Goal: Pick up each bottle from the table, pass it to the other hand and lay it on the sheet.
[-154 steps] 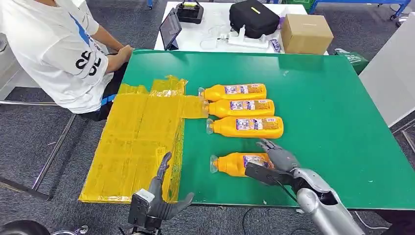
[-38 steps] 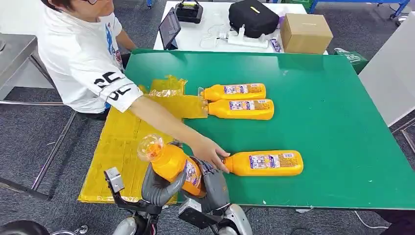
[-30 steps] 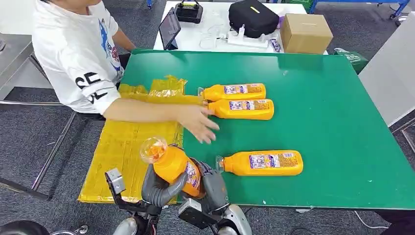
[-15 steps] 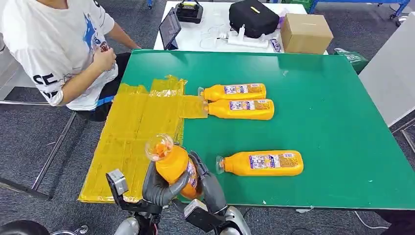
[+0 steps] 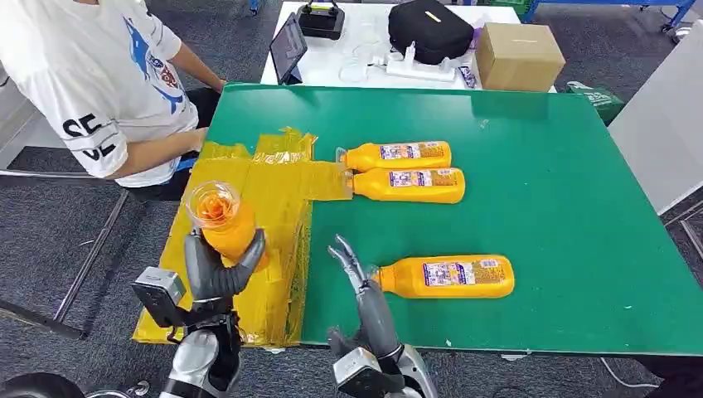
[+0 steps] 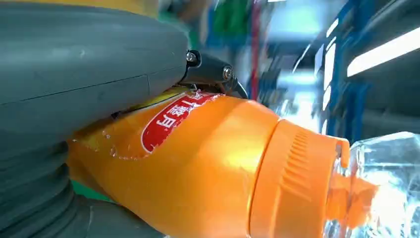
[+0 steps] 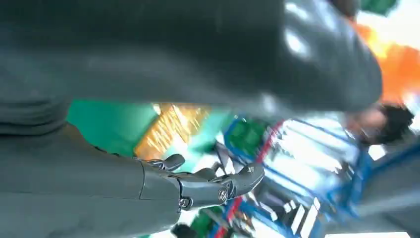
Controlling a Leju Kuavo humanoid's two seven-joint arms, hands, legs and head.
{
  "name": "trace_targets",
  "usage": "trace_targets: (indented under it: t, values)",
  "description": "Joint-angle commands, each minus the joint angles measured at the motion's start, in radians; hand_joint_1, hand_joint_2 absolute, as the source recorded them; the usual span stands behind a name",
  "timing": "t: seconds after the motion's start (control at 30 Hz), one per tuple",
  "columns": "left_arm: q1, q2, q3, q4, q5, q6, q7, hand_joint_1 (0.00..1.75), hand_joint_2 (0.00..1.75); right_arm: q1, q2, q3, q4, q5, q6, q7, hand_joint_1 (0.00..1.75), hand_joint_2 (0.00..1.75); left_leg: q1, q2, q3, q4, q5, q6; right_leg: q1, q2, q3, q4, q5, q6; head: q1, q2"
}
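My left hand (image 5: 214,274) grips an orange bottle (image 5: 224,222) upright, clear cap toward the camera, above the yellow sheet (image 5: 240,240) at the table's left. The left wrist view shows that bottle (image 6: 208,168) close up, wrapped by the hand's grey thumb (image 6: 84,64). My right hand (image 5: 365,298) stands open near the front edge, fingers up, just left of a lying orange bottle (image 5: 443,276) and apart from it. In the right wrist view the same hand (image 7: 198,186) holds nothing. Two more orange bottles (image 5: 396,155) (image 5: 406,184) lie side by side farther back.
A person in a white shirt (image 5: 91,83) sits at the table's far left corner beside the sheet. Behind the green table (image 5: 564,207) stands a white table with a black bag (image 5: 431,29), a cardboard box (image 5: 518,54) and a tablet (image 5: 288,48).
The bottle has left my right hand and moved left with my left hand over the sheet. My right hand has opened. The person's arm has drawn back from the table.
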State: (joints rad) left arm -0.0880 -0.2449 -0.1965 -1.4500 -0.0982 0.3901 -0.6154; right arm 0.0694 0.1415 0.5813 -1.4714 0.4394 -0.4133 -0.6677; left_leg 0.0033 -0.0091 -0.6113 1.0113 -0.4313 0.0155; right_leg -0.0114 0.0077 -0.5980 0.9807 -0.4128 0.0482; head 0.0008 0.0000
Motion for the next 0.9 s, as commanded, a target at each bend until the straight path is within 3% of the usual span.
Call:
trace_targets:
  t: [0.03, 0.17, 0.27, 0.4, 0.43, 0.53, 0.67, 0.9]
  values:
    - [-0.221, 0.066, 0.177, 0.233, -0.265, 0.254, -0.004, 1.75, 1.75, 0.015, 0.039, -0.159, -0.231, -0.074, -0.193, -0.03, 0.0, 0.0, 0.0, -0.001, 0.002, 0.0, 0.0, -0.001, 0.001, -0.002, 0.002, 0.001, 0.0, -0.002, 0.0, 0.0]
    - [-0.23, 0.063, 0.182, 0.25, -0.268, 0.254, -0.007, 1.75, 1.75, 0.018, 0.038, -0.161, -0.232, -0.075, -0.196, -0.03, 0.0, 0.0, 0.0, 0.0, 0.003, -0.001, 0.001, -0.001, 0.0, -0.001, 0.003, 0.0, 0.0, -0.001, 0.0, 0.0]
    - [-0.294, 0.117, 0.127, 0.398, -0.597, 0.292, 0.134, 1.75, 1.75, -0.001, 0.032, -0.164, -0.195, -0.114, -0.231, -0.03, 0.0, 0.0, 0.001, 0.0, 0.006, -0.001, 0.0, -0.002, 0.001, -0.002, 0.006, -0.001, -0.001, -0.002, 0.0, 0.0]
    - [-0.396, 0.187, 0.013, 0.638, -0.952, 0.234, 0.246, 1.75, 1.75, -0.042, 0.042, -0.184, -0.088, -0.142, -0.141, -0.017, 0.0, 0.0, 0.001, -0.003, 0.006, -0.002, 0.002, -0.002, 0.001, -0.004, 0.007, -0.002, 0.0, -0.002, 0.0, 0.0]
    - [-0.408, 0.199, -0.011, 0.671, -0.99, 0.208, 0.251, 1.75, 1.75, -0.047, 0.043, -0.183, -0.073, -0.141, -0.128, -0.019, 0.0, 1.75, 0.001, -0.002, 0.007, -0.002, 0.002, -0.002, 0.001, -0.003, 0.007, -0.002, 0.0, -0.002, 0.0, 0.0]
    - [-0.434, 0.23, -0.044, 0.755, -1.026, 0.119, 0.253, 1.75, 1.75, -0.057, 0.05, -0.181, -0.045, -0.138, -0.091, -0.021, 0.0, 1.75, 0.0, 0.0, 0.006, -0.002, 0.002, -0.002, 0.001, -0.001, 0.006, -0.002, 0.001, -0.001, 0.0, 0.0]
    - [-0.43, 0.237, -0.042, 0.756, -1.018, 0.122, 0.244, 1.75, 1.75, -0.058, 0.051, -0.181, -0.045, -0.138, -0.091, -0.021, 0.0, 1.75, 0.001, 0.002, 0.003, -0.001, 0.001, -0.002, 0.001, 0.001, 0.003, 0.0, 0.001, -0.001, 0.0, 0.0]
    - [-0.388, 0.282, -0.021, 0.789, -0.986, 0.029, 0.229, 1.75, 1.75, -0.039, 0.078, -0.279, -0.048, -0.264, -0.028, -0.022, 0.0, 1.75, 0.001, 0.004, 0.007, -0.002, 0.0, -0.002, 0.001, 0.003, 0.006, -0.001, 0.0, -0.002, 0.0, 0.0]
